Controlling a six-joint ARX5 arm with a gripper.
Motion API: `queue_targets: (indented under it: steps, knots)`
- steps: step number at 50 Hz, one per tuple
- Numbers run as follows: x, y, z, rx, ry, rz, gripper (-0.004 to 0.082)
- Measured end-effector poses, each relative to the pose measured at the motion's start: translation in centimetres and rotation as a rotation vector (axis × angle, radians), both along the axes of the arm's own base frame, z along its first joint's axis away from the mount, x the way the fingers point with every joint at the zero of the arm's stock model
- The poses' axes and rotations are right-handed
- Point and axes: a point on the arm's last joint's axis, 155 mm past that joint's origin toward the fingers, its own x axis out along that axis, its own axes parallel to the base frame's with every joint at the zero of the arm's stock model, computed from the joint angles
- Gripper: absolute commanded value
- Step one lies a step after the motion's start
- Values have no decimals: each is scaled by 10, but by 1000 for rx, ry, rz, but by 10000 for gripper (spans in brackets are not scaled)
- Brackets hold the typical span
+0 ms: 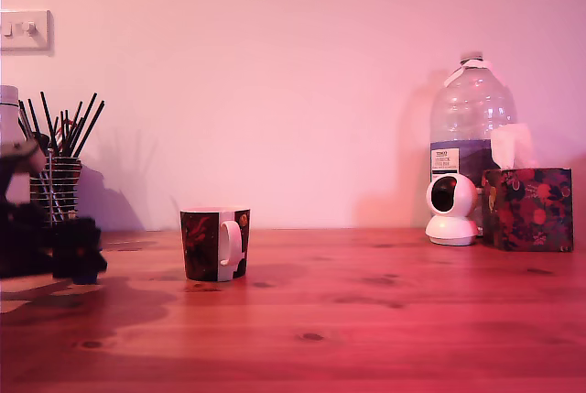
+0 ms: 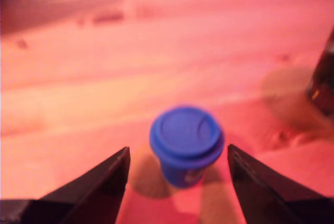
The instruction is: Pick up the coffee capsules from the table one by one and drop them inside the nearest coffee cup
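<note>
Gripper (image 2: 177, 182) wide open, empty, blue capsule (image 2: 186, 144) upright on worktop (image 2: 104, 78) at twelve o'clock between its fingers.

Capsule: a small blue plastic coffee capsule (image 2: 186, 144) with a round ridged flat face turned up, standing upright on my table, blurred in my wrist view; I can't find it in the exterior view.

Cup: a short dark coffee cup (image 1: 215, 244) with red-orange blotchy flowers, a white handle and strip facing the exterior camera, and a pale rim; upright, toward the exterior view's left of centre. Whether anything lies inside, I cannot tell.

Table: a wide reddish-brown wooden table (image 1: 385, 320) with visible grain and dark knots, carrying both.
</note>
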Motion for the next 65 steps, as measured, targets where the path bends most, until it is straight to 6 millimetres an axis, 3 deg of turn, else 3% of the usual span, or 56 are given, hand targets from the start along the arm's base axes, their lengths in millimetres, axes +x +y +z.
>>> queue_targets:
  steps: [12, 25, 34, 38, 65]
  knots:
    - [15, -2, 5, -2, -10, -4, 534]
    - [12, -3, -3, 0, 25, -8, 520]
    - [12, -3, -3, 3, 24, -10, 297]
    - [12, -3, -3, 9, 22, -17, 244]
    - [4, -16, 0, -9, 58, -88, 235]
